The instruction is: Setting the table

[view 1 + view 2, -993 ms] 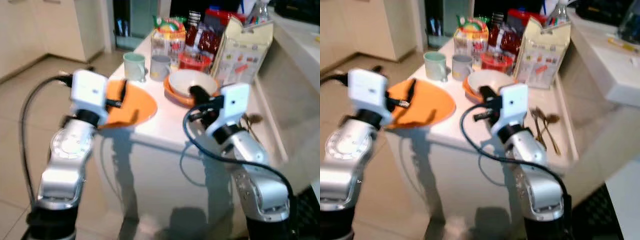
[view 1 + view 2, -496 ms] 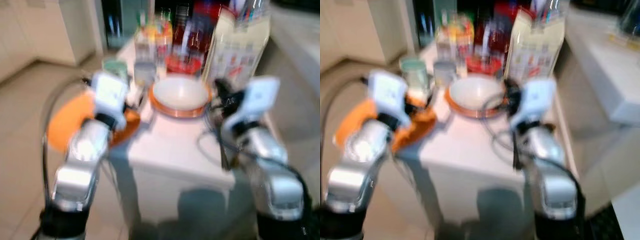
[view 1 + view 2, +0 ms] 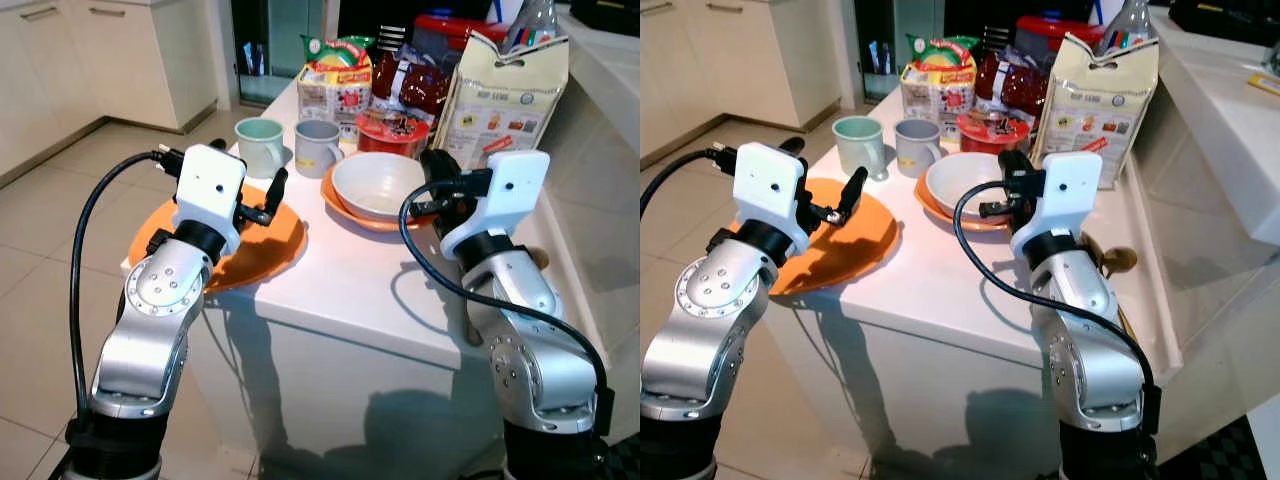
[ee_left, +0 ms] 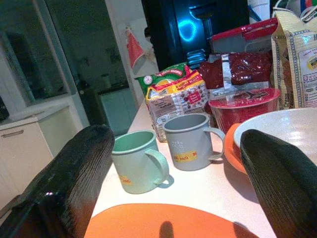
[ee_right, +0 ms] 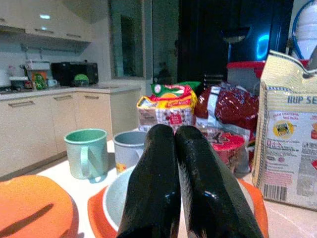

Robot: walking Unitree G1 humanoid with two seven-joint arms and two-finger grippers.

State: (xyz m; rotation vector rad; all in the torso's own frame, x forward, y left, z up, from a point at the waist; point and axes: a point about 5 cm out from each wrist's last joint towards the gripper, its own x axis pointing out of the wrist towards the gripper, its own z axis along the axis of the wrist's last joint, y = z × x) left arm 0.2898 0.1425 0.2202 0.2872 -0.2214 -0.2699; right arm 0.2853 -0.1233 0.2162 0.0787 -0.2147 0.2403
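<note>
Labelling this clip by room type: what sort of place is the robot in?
Most likely a home kitchen: cream cabinets and a microwave line the wall, and the white counter holds mugs, a bowl and food packets.

Beige glossy floor tiles (image 3: 40, 210) underfoot. Cream kitchen cabinets with metal handles (image 3: 60, 60) at the left. Dark glass doorway (image 3: 285, 40) straight behind. Pale stone counter ledge (image 3: 1220, 110) along the right side.

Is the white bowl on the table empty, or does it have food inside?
Empty. The white bowl shows a bare white inside in both eye views, and sits upright on an orange plate.
</note>
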